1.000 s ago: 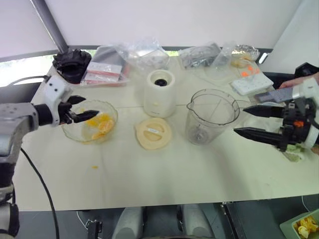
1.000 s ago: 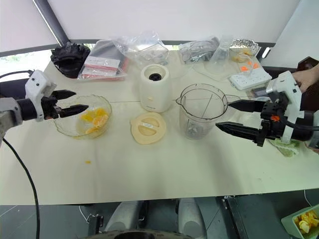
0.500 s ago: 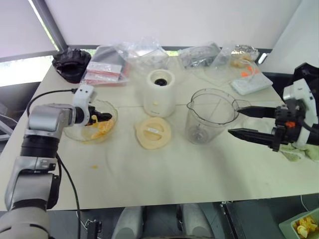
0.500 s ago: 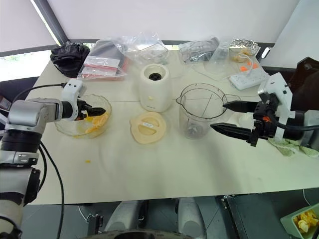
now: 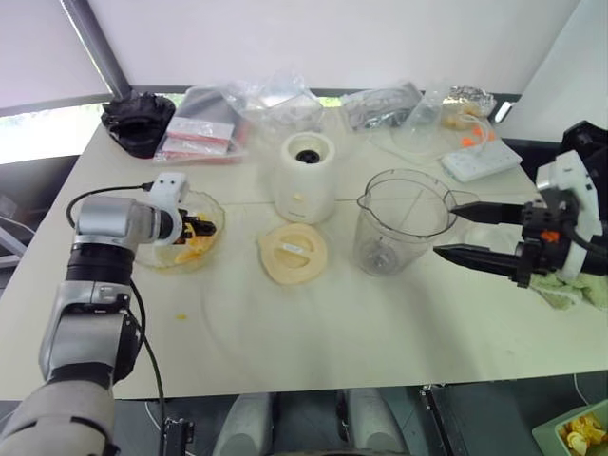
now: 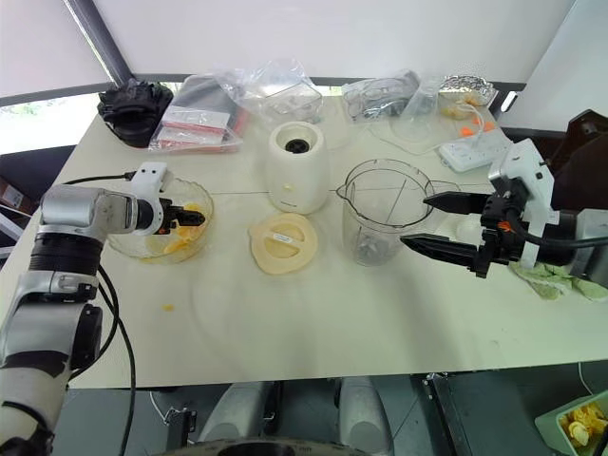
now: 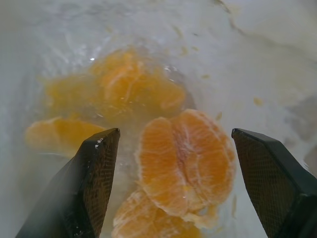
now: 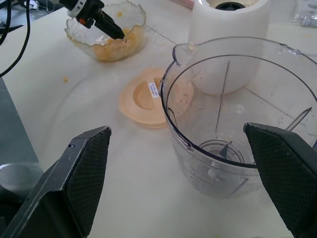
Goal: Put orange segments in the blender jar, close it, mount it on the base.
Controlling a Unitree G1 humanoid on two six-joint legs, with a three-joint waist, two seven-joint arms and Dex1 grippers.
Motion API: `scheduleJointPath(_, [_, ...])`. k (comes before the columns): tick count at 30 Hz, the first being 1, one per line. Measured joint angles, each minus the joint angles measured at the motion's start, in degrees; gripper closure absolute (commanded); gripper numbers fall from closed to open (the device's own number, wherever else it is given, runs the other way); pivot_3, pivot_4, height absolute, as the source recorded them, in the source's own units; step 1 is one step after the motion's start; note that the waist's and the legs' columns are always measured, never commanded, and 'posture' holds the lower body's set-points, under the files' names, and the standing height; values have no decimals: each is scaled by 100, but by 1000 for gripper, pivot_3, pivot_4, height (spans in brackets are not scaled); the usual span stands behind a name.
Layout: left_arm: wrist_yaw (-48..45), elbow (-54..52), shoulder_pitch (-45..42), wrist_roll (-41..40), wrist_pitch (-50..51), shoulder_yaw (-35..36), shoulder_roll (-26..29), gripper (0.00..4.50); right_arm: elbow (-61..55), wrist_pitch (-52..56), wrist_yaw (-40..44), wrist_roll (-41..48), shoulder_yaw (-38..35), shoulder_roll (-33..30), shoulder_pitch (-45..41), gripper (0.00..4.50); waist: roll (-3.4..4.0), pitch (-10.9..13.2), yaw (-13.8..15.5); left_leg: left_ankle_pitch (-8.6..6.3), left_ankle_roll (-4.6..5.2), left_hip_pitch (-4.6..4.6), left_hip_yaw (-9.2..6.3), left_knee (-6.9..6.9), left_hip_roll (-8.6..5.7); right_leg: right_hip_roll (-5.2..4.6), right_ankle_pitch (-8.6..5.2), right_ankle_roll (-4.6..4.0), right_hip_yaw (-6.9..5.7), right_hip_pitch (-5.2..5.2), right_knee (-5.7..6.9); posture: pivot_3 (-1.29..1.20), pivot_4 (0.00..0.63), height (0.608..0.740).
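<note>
Inside the wavy-edged glass dish (image 5: 211, 211), the left gripper (image 7: 173, 163) straddles orange segments (image 7: 185, 161) with fingers apart; right gripper (image 5: 454, 232), spread wide, flanks the blender jar (image 5: 403, 220).

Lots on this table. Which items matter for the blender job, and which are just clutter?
For the job:
- orange segments in the glass dish
- blender jar, no fruit in it
- base
- cream lid

Lying about:
- plastic bags
- black toothed part
- power strip
- green cloth

Left claw (image 7: 176, 188) partly open, straddling orange segments (image 7: 185, 161); beneath, apparently a clear dish (image 7: 277, 64), blurred.
</note>
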Motion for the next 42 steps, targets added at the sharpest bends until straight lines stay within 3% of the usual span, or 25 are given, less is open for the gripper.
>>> scheduleJointPath(24, [119, 510, 57, 18, 85, -22, -313, 737, -1, -112, -181, -37, 54, 96, -25, 35, 0, 0, 12, 0, 0, 0, -1, 1, -1, -4, 0, 0, 0, 0, 3, 0, 150, 740])
scheduleJointPath(38, [203, 1464, -291, 200, -747, 127, -517, 737, 0, -124, -231, -90, 143, 97, -147, 35, 2, -3, 31, 0, -1, 2, 0, 2, -4, -7, 0, 0, 0, 1, 6, 0, 150, 740])
scheduleJointPath(42, [193, 1522, -312, 211, -758, 148, -550, 1959, 0, -136, -242, -103, 151, 97, -179, 0, 2, -3, 31, 0, -1, 2, 0, 2, -4, -6, 0, 1, 0, 1, 6, 0, 150, 740])
